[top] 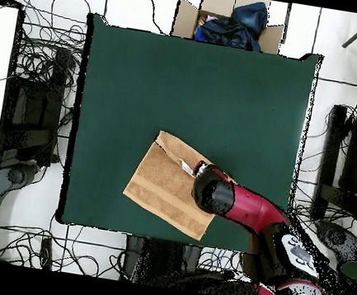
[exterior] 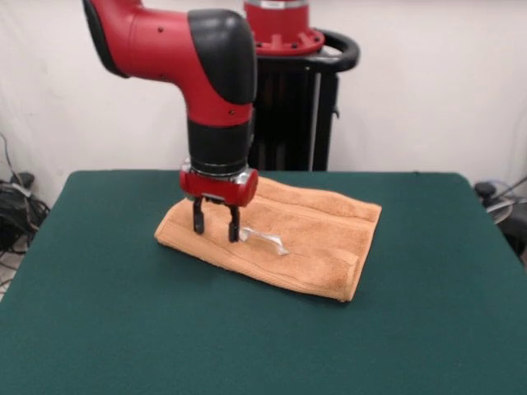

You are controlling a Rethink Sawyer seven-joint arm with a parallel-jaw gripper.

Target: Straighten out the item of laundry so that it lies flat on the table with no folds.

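The towel (exterior: 288, 239) lies on the green counter (exterior: 123, 329), mostly spread out, with only a strip along the edge farthest from the robot's base folded over. In the front view its long axis runs slantwise, from a rounded end at the left to a squared end at the lower right, where two stacked layers show at the edge. Woven bands run along its length. A small white label (exterior: 268, 241) sticks out on the upper surface, just beside the gripper.

In the overhead view the towel (top: 163, 187) sits in the lower middle part of the counter (top: 142, 82), turned at an angle to the counter's sides, with one corner close to the edge nearest the robot's base. The label (top: 185, 166) shows as a pale sliver near the towel's upper edge.

The gripper (exterior: 215, 225) stands upright over the left part of the towel, its two dark fingers (exterior: 198, 220) pointing straight down and parted, with a clear gap between them. Whether their tips touch the cloth cannot be told. Nothing is held between them. The red and black arm (exterior: 198, 58) bends down from above; from overhead it (top: 240, 204) covers the towel's right corner.

Beyond the counter, the overhead view shows a cardboard box (top: 226, 24) with dark cloth in it at the far side, and cables (top: 46, 58) on the floor.
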